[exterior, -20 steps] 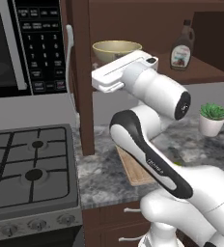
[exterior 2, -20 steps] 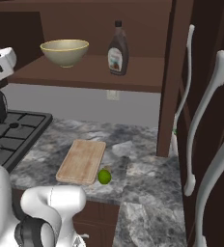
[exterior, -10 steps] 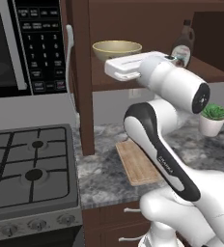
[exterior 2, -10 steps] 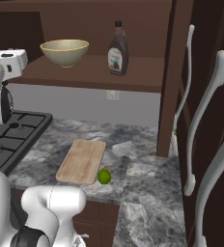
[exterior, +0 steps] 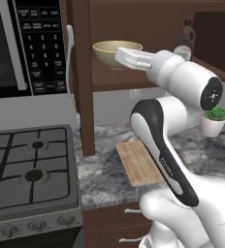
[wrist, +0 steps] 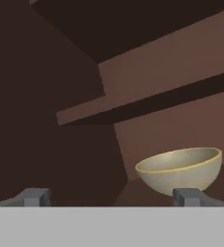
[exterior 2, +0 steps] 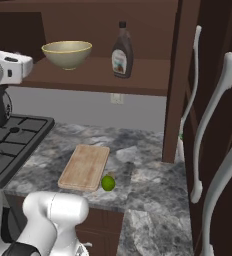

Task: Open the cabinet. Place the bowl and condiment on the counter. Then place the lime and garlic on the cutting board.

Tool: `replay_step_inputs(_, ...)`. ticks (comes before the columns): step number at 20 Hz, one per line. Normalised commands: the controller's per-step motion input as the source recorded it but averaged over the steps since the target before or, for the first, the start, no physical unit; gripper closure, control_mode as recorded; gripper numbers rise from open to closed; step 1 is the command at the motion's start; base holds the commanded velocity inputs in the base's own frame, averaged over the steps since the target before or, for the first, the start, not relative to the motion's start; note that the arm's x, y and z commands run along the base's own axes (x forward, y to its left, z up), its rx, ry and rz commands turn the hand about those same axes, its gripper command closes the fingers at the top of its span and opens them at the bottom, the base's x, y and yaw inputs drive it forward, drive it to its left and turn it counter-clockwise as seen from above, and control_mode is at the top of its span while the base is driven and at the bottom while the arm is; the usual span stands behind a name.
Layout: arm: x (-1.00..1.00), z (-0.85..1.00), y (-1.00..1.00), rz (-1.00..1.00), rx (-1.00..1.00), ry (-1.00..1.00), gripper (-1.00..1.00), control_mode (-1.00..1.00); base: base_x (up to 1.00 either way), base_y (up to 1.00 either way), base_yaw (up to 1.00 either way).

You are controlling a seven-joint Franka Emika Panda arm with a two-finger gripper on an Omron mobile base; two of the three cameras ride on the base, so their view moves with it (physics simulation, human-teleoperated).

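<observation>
Pincer (wrist: pixel 111 197) spread wide, gripping nothing, my view aimed into open cabinet. Bowl (wrist: pixel 179 170) on shelf (exterior 2: pixel 103 75) just ahead; condiment bottle (exterior 2: pixel 121 50) beside it.

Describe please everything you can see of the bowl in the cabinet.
The bowl is round and deep, beige to olive, with a thin yellow band at its rim; it looks ceramic. It stands upright and seems empty, on the open cabinet's wooden shelf, towards the stove side, apart from the brown bottle. Only the shelf touches it. The open gripper is near but not around it.
</observation>
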Motion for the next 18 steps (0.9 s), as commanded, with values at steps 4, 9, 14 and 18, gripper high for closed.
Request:
replay_step_inputs(4,-0.14,0.06,-0.23,-0.08,0.18,0.15,-1.00,-1.00,0.00,0.00,0.00)
replay_step_inputs(9,-0.14,0.03,-0.26,-0.07,0.17,0.17,-1.00,-1.00,0.00,0.00,0.00)
replay_step_inputs(14,-0.12,0.00,-0.28,-0.05,0.16,0.19,-1.00,-1.00,0.00,0.00,0.00)
replay_step_inputs(18,-0.02,0.05,-0.26,-0.03,0.19,0.15,-1.00,-1.00,0.00,0.00,0.00)
